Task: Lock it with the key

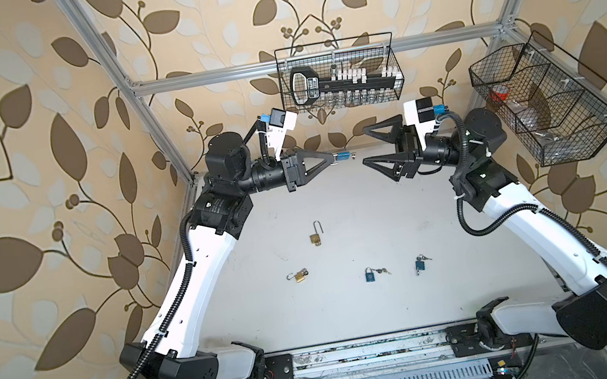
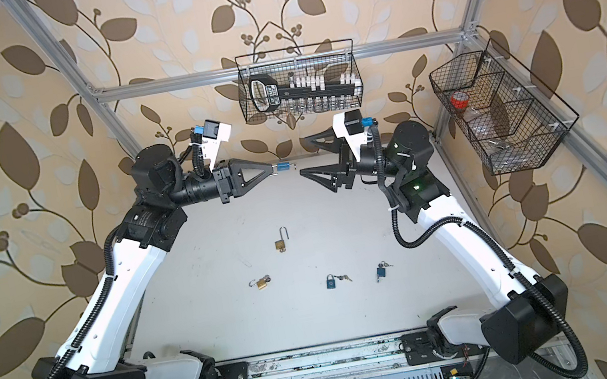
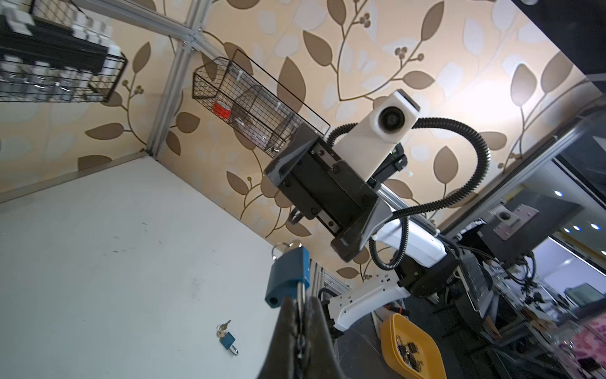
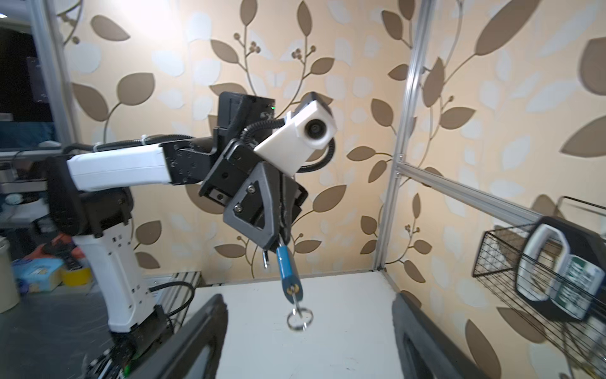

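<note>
- my left hand [image 1: 333, 159] grips the blue padlock [image 1: 345, 156] by its shackle, upper centre of frame.
- the key [image 4: 296, 301] sits in it.
- my right hand [image 1: 365, 146] gapes open just beside.

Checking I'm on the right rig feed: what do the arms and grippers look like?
The left arm and right arm have white shells, black joint housings and black corrugated cable conduit alongside. The left gripper and right gripper have black triangular open-frame fingers. A white camera housing with a blue connector tops each wrist.
</note>
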`<state>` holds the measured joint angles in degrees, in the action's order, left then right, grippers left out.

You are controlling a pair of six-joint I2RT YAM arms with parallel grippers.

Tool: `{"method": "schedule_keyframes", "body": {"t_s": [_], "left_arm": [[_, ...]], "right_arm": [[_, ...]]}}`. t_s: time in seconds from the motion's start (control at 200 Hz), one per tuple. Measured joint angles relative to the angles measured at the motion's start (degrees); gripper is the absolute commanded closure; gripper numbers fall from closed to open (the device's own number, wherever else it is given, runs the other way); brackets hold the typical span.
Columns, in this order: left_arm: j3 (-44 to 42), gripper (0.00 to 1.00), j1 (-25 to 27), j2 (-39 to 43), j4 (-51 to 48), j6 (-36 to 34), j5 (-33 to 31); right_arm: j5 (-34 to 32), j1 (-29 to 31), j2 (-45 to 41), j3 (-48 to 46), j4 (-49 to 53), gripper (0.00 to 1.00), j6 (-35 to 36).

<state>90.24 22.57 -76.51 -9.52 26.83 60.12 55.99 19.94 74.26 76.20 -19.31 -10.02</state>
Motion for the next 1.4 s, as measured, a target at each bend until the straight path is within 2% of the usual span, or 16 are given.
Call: {"method": "schedule_keyframes", "body": {"t_s": [0.135, 0.29, 0.38, 0.445, 0.49, 0.835, 1.17, 1.325, 1.4], "left_arm": [[0.00, 1.00, 1.16, 0.13, 0.85, -0.31, 2.54], [0.00, 1.00, 1.49, 0.20, 1.25, -0.46, 4.02], [0.00, 1.00, 1.49, 0.33, 1.25, -0.76, 4.20], [0.00, 1.00, 1.49, 0.48, 1.25, -0.96, 4.26], [0.00, 1.00, 1.49, 0.57, 1.25, -1.01, 4.31], [0.00, 1.00, 1.90, 0.74, 1.22, -1.16, 4.35], [0.00, 1.00, 1.90, 0.74, 1.22, -1.20, 4.26], [0.00, 1.00, 1.99, 0.94, 1.18, -1.22, 4.04], [0.00, 1.00, 2.16, 1.09, 1.11, -1.36, 3.87]], "right_arm": [[1.70, 2.78, 0.09, 1.95, 3.34, 0.48, 3.15], [3.02, 2.78, 0.39, 2.91, 5.46, 0.59, 4.96], [3.45, 2.78, 0.42, 2.91, 6.69, 0.59, 5.20], [3.82, 2.78, 0.42, 2.91, 6.95, 0.52, 5.40], [4.02, 2.78, 0.42, 2.91, 7.30, 0.51, 5.53], [4.48, 3.21, 1.40, 3.08, 7.74, 0.59, 5.53], [6.14, 3.93, 1.42, 3.08, 5.60, 0.89, 3.65], [6.43, 3.93, 1.42, 3.08, 5.31, 1.00, 3.61], [6.67, 3.93, 1.42, 3.08, 5.22, 1.00, 3.61]]}}
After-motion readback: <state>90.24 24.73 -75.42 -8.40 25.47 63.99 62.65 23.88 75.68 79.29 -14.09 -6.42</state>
